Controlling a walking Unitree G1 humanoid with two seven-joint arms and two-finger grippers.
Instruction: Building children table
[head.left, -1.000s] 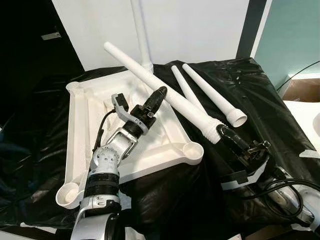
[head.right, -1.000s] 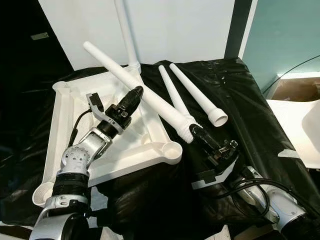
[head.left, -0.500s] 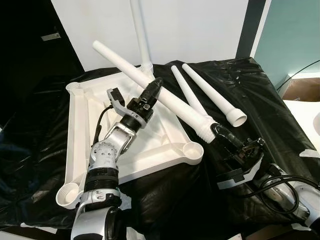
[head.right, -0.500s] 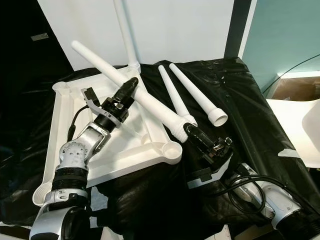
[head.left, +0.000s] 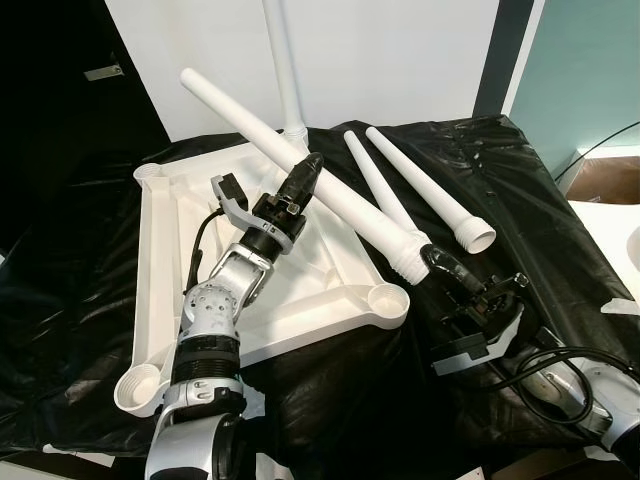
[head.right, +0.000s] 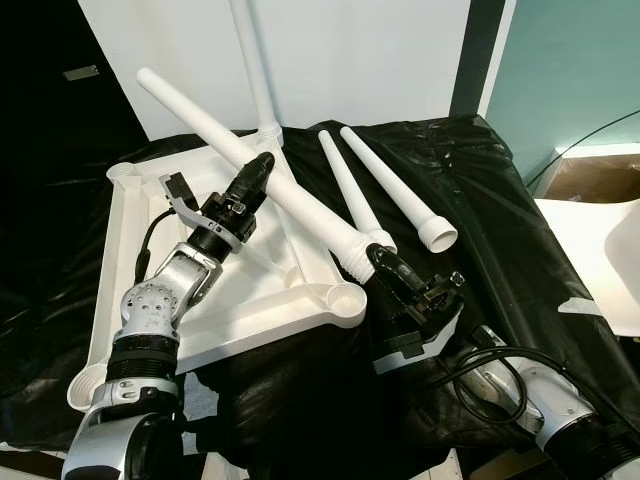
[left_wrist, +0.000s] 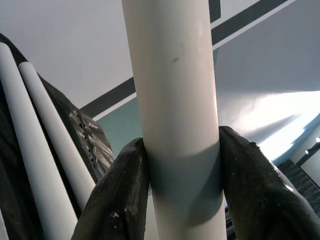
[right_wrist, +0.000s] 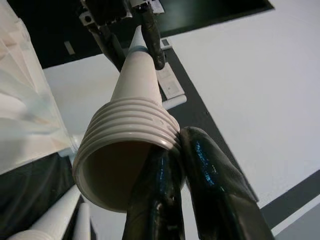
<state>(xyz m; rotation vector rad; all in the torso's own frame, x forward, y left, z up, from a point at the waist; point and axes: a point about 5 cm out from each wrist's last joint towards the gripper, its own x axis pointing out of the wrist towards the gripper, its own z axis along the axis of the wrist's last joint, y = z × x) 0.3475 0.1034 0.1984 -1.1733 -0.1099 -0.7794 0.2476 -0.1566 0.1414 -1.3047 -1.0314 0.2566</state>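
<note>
The white tabletop lies upside down on a black sheet, with one leg standing upright in its far corner. I hold a long white tapered leg slanted above the tabletop. My left gripper is shut on its middle, and the left wrist view shows a finger on each side of the leg. My right gripper pinches the leg's threaded open end, just right of the near-right corner socket. Two loose legs lie on the sheet.
The black sheet covers the work surface. A white wall stands behind it and a dark door at the left. At the far right are a cardboard box and a white object. A cable loops by my right arm.
The held leg has swung: its narrow end rose and went left, and its threaded end moved left toward the corner socket. Both grippers moved with it.
</note>
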